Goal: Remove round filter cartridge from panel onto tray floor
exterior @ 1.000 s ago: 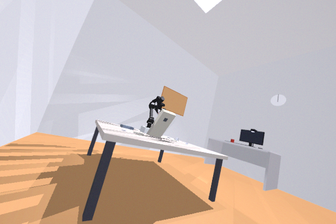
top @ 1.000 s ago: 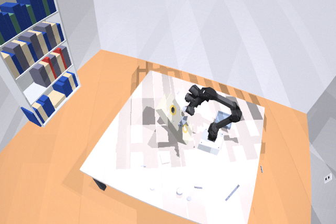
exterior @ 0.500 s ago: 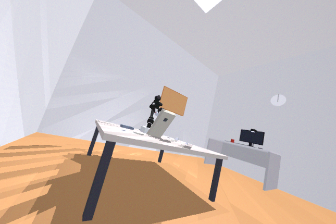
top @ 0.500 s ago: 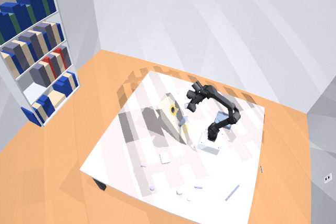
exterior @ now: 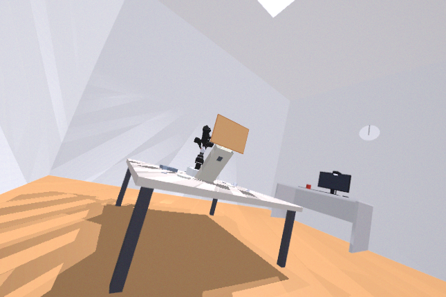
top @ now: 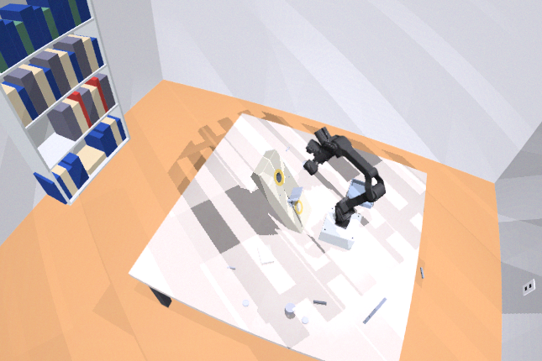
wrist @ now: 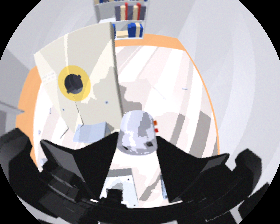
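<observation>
My gripper (top: 310,167) (wrist: 138,137) is shut on the round pale grey filter cartridge (wrist: 138,131). It holds the cartridge in the air, to the right of the slanted cream service panel (top: 271,193) (wrist: 84,52) (exterior: 214,162) and clear of it. The panel's upper yellow-ringed socket (top: 278,177) (wrist: 74,83) shows as a dark empty hole. A second yellow ring (top: 297,206) sits lower on the panel. The pale blue tray (top: 356,189) lies behind the arm's lower links, near the robot base. In the top view the cartridge is too small to make out in the fingers.
The robot's grey base block (top: 337,233) stands right of the panel. Small loose parts, among them a short cylinder (top: 289,309) and a thin bar (top: 374,311), lie near the table's front edge. A bookshelf (top: 45,85) stands off the table to the left.
</observation>
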Robot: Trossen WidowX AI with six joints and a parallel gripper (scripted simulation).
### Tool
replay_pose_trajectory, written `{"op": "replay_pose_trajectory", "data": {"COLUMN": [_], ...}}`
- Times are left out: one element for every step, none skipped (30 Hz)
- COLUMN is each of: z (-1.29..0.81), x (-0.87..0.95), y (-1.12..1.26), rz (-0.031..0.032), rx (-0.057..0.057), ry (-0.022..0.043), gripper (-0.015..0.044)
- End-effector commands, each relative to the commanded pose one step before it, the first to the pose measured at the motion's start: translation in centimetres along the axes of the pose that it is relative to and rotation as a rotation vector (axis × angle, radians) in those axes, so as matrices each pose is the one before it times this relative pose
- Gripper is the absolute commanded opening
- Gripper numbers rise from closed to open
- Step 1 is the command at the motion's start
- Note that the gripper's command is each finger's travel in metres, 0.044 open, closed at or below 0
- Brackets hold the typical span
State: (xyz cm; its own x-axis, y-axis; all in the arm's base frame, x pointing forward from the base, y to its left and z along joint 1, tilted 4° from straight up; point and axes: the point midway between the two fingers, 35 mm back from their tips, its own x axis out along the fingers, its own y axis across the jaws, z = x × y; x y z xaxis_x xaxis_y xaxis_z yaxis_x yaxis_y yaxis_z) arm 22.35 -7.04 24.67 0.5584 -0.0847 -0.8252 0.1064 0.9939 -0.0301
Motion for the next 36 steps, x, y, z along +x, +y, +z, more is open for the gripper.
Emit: {"op": "replay_pose_trajectory", "data": {"z": [-0.278,-0.061,-0.059,-0.057,-0.055,-0.053,-0.051,-0.049,-0.047,-0.044,-0.042,-0.04,-0.038,-0.036,-0.034,-0.032,-0.029,-0.027,-0.025,-0.023,-0.021,-0.018,-0.016,-0.014,-0.012,-0.01,-0.007,-0.005,-0.003,0.0,0.002,0.004,0.006,0.009,0.011,0.012], "x": [0.091,0.019,0.019,0.02,0.02,0.021,0.021,0.022,0.022,0.023,0.023,0.024,0.024,0.024,0.025,0.025,0.026,0.026,0.027,0.027,0.028,0.028,0.029,0.029,0.03,0.03,0.031,0.031,0.032,0.032,0.033,0.033,0.034,0.034,0.035,0.03], "y": [-1.616,-0.442,-0.442,-0.443,-0.444,-0.445,-0.446,-0.447,-0.448,-0.449,-0.45,-0.45,-0.451,-0.452,-0.453,-0.454,-0.454,-0.455,-0.456,-0.457,-0.458,-0.458,-0.459,-0.46,-0.46,-0.461,-0.462,-0.462,-0.463,-0.464,-0.464,-0.465,-0.465,-0.466,-0.466,-0.384], "rz": [-0.04672,-0.01186,-0.01186,-0.01187,-0.01187,-0.01187,-0.01187,-0.01188,-0.01188,-0.01189,-0.01189,-0.01189,-0.0119,-0.0119,-0.0119,-0.01191,-0.01191,-0.01191,-0.01191,-0.01192,-0.01192,-0.01192,-0.01192,-0.01192,-0.01193,-0.01193,-0.01193,-0.01193,-0.01193,-0.01193,-0.01193,-0.01194,-0.01194,-0.01194,-0.01194,-0.00983], "rx": [0.0753,0.0205,0.0205,0.0205,0.0205,0.0205,0.0204,0.0205,0.0204,0.0204,0.0204,0.0204,0.0204,0.0204,0.0204,0.0204,0.0204,0.0204,0.0204,0.0204,0.0204,0.0204,0.0204,0.0204,0.0204,0.0204,0.0204,0.0204,0.0204,0.0204,0.0204,0.0204,0.0204,0.0204,0.0204,0.0168], "ry": [0.0014,0.00027,0.00022,0.00018,0.00013,0.00009,0.00005,0.0,-0.00004,-0.00008,-0.00013,-0.00017,-0.00022,-0.00026,-0.00031,-0.00035,-0.00039,-0.00044,-0.00048,-0.00053,-0.00057,-0.00062,-0.00066,-0.00071,-0.00075,-0.0008,-0.00084,-0.00089,-0.00093,-0.00098,-0.00102,-0.00107,-0.00111,-0.00116,-0.00121,-0.00103], "gripper": [0.0,0.0,0.0,0.0,0.0,0.0,0.0,0.0,0.0,0.0,0.0,0.0,0.0,0.0,0.0,0.0,0.0,0.0,0.0,0.0,0.0,0.0,0.0,0.0,0.0,0.0,0.0,0.0,0.0,0.0,0.0,0.0,0.0,0.0,0.0,0.0]}}
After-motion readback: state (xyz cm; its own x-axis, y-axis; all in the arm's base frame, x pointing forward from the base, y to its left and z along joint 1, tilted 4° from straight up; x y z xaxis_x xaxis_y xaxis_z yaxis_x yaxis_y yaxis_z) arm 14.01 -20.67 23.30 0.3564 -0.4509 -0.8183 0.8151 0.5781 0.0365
